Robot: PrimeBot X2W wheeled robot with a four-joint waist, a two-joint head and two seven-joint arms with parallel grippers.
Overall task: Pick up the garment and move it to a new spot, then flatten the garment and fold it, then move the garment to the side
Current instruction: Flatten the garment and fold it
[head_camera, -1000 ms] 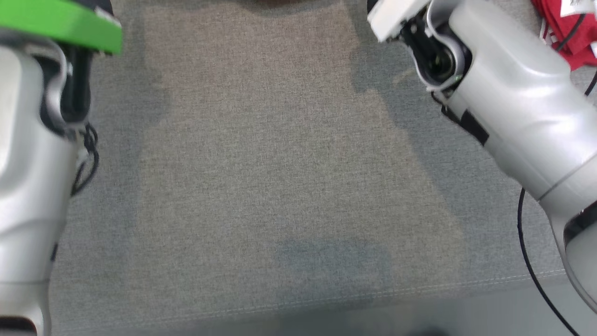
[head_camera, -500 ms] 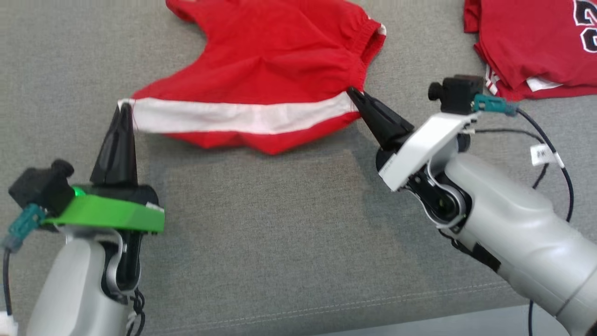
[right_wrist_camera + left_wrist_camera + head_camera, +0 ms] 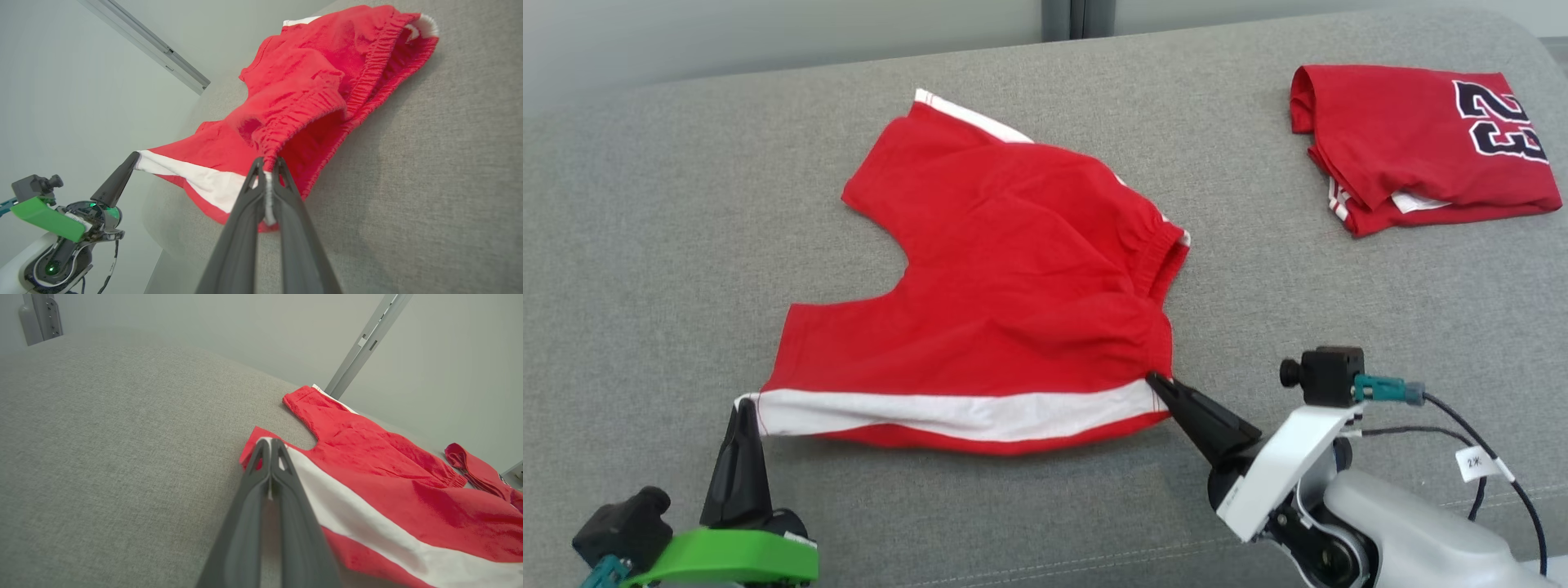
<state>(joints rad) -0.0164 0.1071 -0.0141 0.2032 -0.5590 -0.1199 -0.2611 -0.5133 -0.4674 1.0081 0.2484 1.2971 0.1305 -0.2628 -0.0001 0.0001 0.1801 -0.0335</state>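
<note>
1. The red shorts [image 3: 1013,286] are laid on the grey sofa [image 3: 645,229], about in the middle of the head view, with the elastic waistband turned to the right.
2. The near edge, which carries a white stripe [image 3: 956,412], is stretched between the two grippers and seems raised a little off the sofa.
3. The left gripper [image 3: 742,406] is pressed together on the left end of the stripe, at the corner of the leg hem; white cloth is seen between its fingers.
4. The right gripper [image 3: 1153,377] is pinched on the right end of the stripe, at the waistband.
5. The far leg is lying flat on the sofa.
6. A folded red jersey [image 3: 1405,139] with dark numbers is placed well apart, at the far right.
</note>
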